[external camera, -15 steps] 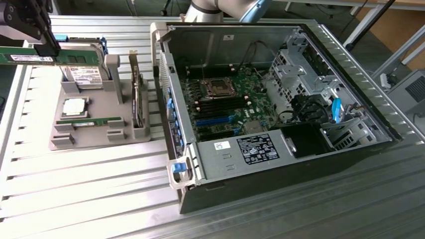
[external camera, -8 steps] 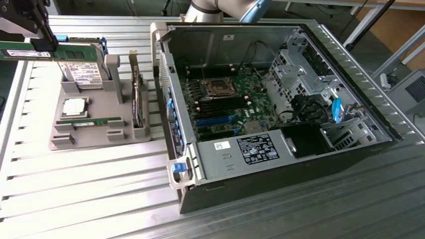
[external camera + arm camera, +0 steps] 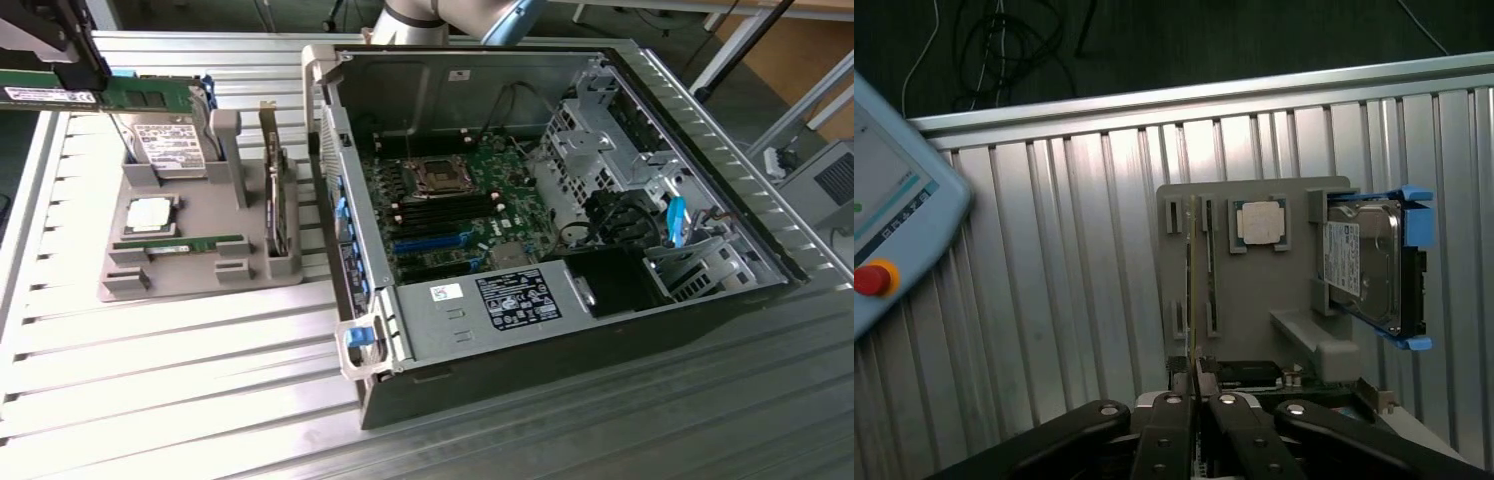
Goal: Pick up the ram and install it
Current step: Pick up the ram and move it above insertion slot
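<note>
The ram (image 3: 147, 93) is a long green stick held level in the air at the exterior view's far left, above the back of the grey holder (image 3: 174, 280). My black gripper (image 3: 91, 85) is shut on it from above. In the wrist view the ram (image 3: 1197, 365) shows edge-on as a thin line between the closed fingers (image 3: 1172, 425) of the gripper (image 3: 1199, 400), high over the holder (image 3: 1294, 290). The open computer case (image 3: 747, 200) with its motherboard (image 3: 454, 210) lies to the exterior view's right, well apart from the gripper.
The holder carries a silver hard drive (image 3: 171, 150) (image 3: 1369, 265), a square processor chip (image 3: 147, 215) (image 3: 1262, 222) and another green stick (image 3: 180, 243). A pendant with a red button (image 3: 874, 278) lies on the ribbed metal table (image 3: 160, 380).
</note>
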Available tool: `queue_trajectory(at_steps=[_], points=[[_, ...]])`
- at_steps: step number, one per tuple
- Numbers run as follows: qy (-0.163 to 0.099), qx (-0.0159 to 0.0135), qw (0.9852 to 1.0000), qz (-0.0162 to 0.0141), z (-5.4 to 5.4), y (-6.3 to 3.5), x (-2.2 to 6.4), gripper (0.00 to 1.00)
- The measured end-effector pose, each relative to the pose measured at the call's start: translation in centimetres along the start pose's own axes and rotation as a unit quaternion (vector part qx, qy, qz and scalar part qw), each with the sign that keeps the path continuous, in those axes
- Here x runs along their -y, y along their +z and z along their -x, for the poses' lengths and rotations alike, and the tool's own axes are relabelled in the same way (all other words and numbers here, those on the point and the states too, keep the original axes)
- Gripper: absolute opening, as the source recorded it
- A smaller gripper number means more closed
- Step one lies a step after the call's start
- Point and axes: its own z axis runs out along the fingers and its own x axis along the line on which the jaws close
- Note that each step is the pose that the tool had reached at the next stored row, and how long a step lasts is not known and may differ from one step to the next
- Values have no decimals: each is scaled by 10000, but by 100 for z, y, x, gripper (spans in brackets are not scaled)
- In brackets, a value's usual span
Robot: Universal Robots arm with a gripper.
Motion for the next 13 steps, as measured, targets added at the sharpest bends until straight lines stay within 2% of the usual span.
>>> queue_trajectory(at_steps=[10, 13], points=[[0, -5, 10000, -1, 2, -104, 3, 11], [0, -7, 10000, 10, 10, -103, 64, 11]])
